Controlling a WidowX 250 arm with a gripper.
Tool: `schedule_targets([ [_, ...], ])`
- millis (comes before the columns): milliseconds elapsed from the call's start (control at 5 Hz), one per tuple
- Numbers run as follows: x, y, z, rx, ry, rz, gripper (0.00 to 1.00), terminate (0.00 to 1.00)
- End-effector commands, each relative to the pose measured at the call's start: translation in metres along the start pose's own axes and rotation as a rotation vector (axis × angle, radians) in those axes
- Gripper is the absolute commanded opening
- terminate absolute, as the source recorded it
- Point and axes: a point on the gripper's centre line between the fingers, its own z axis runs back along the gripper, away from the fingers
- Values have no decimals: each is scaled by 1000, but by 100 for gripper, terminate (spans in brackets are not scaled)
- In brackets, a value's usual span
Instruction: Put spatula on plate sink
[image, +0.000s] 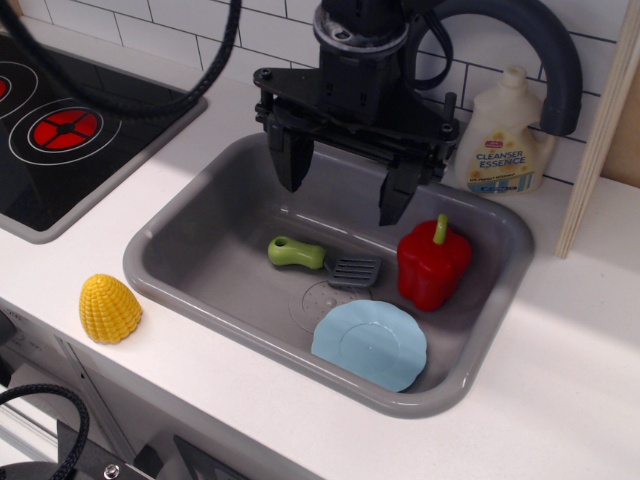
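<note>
The jaws of the gripper (345, 190) are being held spread wide and empty above the back half of the sink (190, 290), so nothing is being gripped yet. Just below and in front of them, the spatula (322, 261) is lying flat on the basin floor near the drain, apart from the plate (369, 344), which is resting nearer the front wall beside the red pepper (433, 265). The task is judged barely begun: the grasp, lift and placing on the plate are all being left to do.
</note>
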Motion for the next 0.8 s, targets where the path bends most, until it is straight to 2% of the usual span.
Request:
schedule_targets([
  [0,0,0,0,0,0,0,100,0],
  [400,12,39,-14,17,-61,-500,100,0],
  [600,19,54,-29,-17,11,-763,100,0],
])
